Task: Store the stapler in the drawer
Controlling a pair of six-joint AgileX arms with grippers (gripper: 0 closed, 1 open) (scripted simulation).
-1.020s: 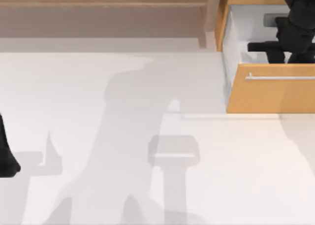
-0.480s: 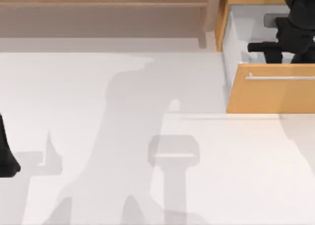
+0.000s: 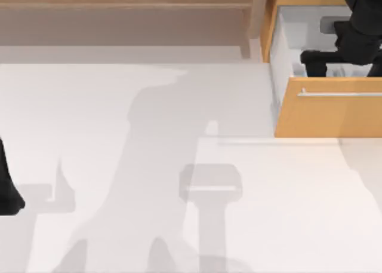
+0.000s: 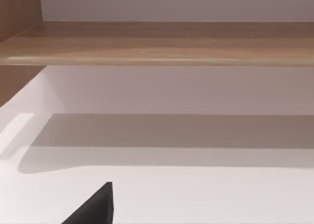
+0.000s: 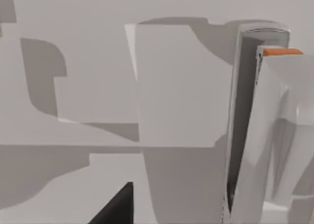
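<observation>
The drawer point(image 3: 328, 114) stands pulled out at the far right, its orange-tan front and silver bar handle point(image 3: 340, 94) facing the table's near side. My right gripper point(image 3: 325, 61) hangs over its white interior, open and holding nothing. In the right wrist view the stapler point(image 5: 267, 116), pale grey-white with a rounded end and a small orange tip, lies on the drawer's white floor point(image 5: 176, 87), off to the side of one dark fingertip point(image 5: 115, 209) and apart from it. My left gripper point(image 3: 7, 195) is parked at the left edge of the table, open.
A long brown wooden shelf point(image 3: 125, 10) runs along the far edge, also seen in the left wrist view as a shelf board point(image 4: 157, 42). Arm shadows fall on the white tabletop point(image 3: 149, 165) in the middle.
My right arm has stayed in place over the drawer; only its fingers have spread open. The drawer and the left arm have not moved.
</observation>
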